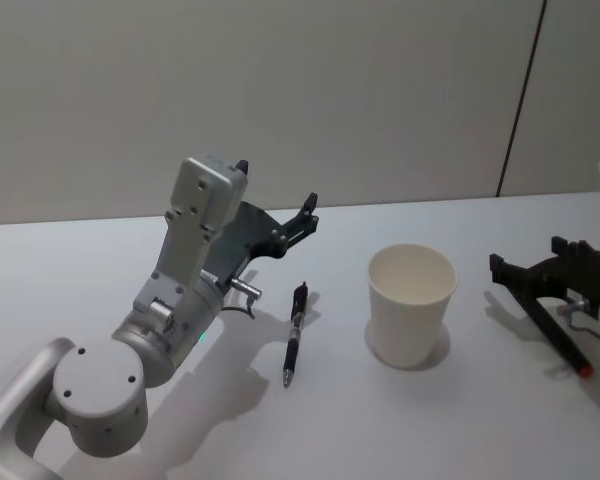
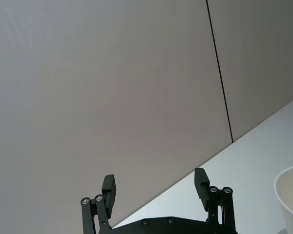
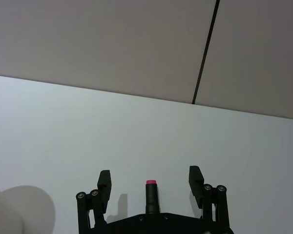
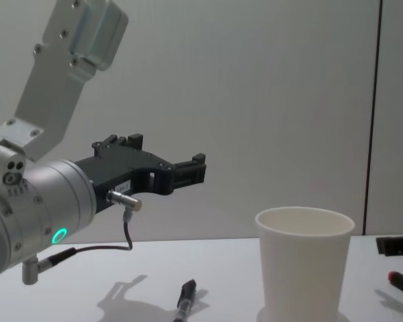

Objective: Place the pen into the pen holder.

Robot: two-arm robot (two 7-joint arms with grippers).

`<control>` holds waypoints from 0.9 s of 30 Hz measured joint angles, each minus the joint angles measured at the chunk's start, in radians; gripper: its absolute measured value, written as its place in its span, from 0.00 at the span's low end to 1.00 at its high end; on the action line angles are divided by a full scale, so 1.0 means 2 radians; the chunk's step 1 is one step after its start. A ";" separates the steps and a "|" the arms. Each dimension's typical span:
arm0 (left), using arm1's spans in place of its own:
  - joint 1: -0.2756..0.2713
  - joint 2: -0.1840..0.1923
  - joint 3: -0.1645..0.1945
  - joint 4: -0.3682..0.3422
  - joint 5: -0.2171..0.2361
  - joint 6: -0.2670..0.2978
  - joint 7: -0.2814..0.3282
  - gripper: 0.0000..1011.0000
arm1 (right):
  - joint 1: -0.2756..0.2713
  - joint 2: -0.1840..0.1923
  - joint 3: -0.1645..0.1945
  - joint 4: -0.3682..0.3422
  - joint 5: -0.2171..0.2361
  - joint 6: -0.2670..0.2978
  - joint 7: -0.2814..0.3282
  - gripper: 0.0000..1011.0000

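A black pen (image 1: 295, 337) lies flat on the white table (image 1: 460, 430), its tip towards me; the chest view shows the pen (image 4: 185, 299) low on the table. To its right stands the pen holder (image 1: 410, 304), an upright white paper cup (image 4: 303, 262) with nothing in it. My left gripper (image 1: 276, 186) hangs open in the air behind and left of the pen, touching nothing. Its fingers (image 2: 109, 187) are spread wide, and the cup's rim (image 2: 289, 195) shows beside them. My right gripper (image 1: 528, 255) is moving, open, above the table's right side, right of the cup.
A black rod with a red tip (image 1: 584, 369) lies by the right gripper. The right wrist view shows this rod (image 3: 151, 194) between the spread fingers, not gripped. A plain wall with a dark seam (image 1: 520, 100) runs behind the table.
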 joint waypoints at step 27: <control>0.000 0.000 0.000 0.000 0.000 0.000 0.000 0.99 | 0.006 -0.022 -0.011 0.054 -0.001 -0.007 -0.010 0.99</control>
